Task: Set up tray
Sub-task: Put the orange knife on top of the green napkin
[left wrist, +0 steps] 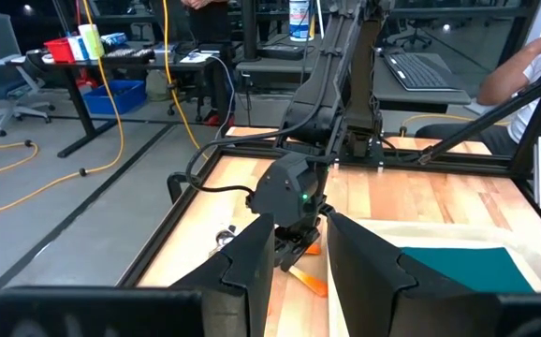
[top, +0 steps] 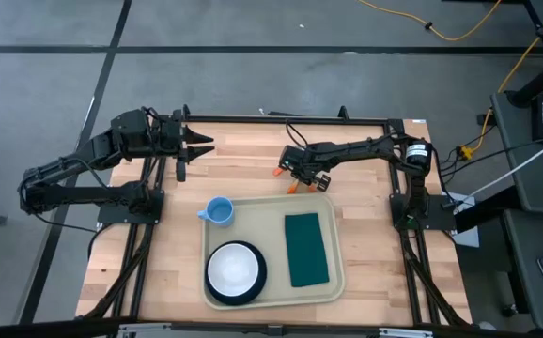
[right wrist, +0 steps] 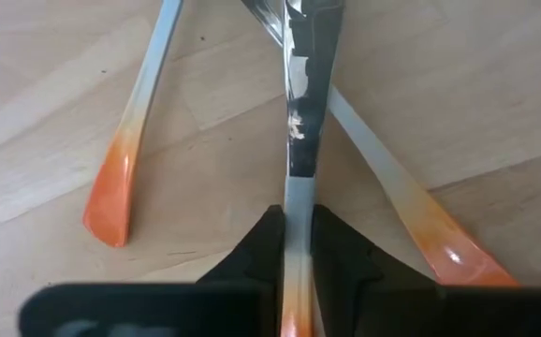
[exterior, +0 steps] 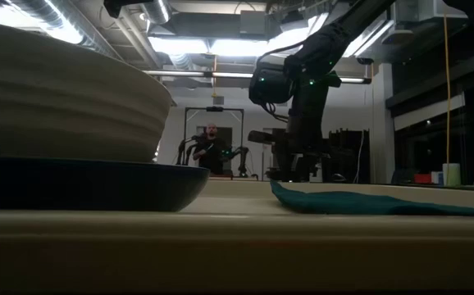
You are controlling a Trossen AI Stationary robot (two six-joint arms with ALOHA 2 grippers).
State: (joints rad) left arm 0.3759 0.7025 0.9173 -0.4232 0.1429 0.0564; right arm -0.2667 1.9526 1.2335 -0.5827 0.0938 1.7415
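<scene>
Tray (top: 337,282) is sitting at the near edge of the table (top: 365,150), carrying a dark plate (top: 255,286) with a white bowl (top: 233,267) and a green napkin (top: 306,249). A blue cup (top: 219,211) is standing in its far-left corner. Beyond the tray's far rim, the right gripper (right wrist: 289,245) is pinching the handle of one orange-tipped utensil (right wrist: 294,201) among three on the wood. Left gripper (top: 201,145) is hanging at the far-left edge, fingers (left wrist: 252,267) partly apart, holding nothing.
</scene>
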